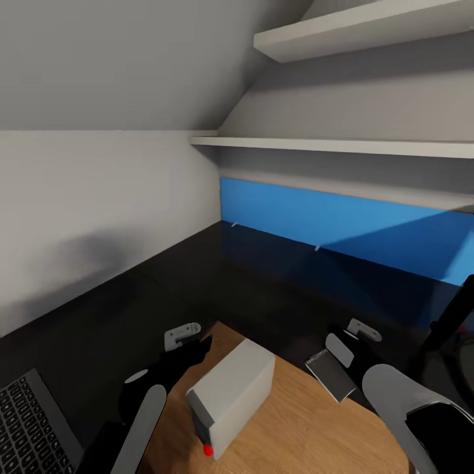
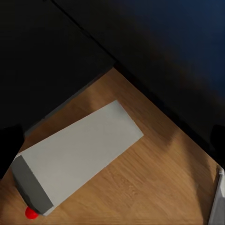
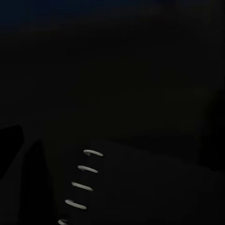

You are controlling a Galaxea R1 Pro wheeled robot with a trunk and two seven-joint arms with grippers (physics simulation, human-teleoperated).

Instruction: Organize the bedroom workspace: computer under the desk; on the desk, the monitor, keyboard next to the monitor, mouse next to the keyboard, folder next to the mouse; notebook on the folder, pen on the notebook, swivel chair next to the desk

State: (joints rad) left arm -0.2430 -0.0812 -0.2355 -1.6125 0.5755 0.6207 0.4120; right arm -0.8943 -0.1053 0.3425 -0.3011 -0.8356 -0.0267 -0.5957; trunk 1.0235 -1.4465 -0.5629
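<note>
Head view: computer [image 1: 232, 395] on floor by desk [image 1: 263, 276]; keyboard [image 1: 33, 421] left.

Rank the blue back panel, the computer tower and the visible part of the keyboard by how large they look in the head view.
1. The desk's blue panel, spanning about half the width of the view.
2. The computer, standing on the wood floor.
3. The keyboard, cut off at the corner, so only its visible part counts; it looks close to the computer's size, so this order is unsure.
</note>
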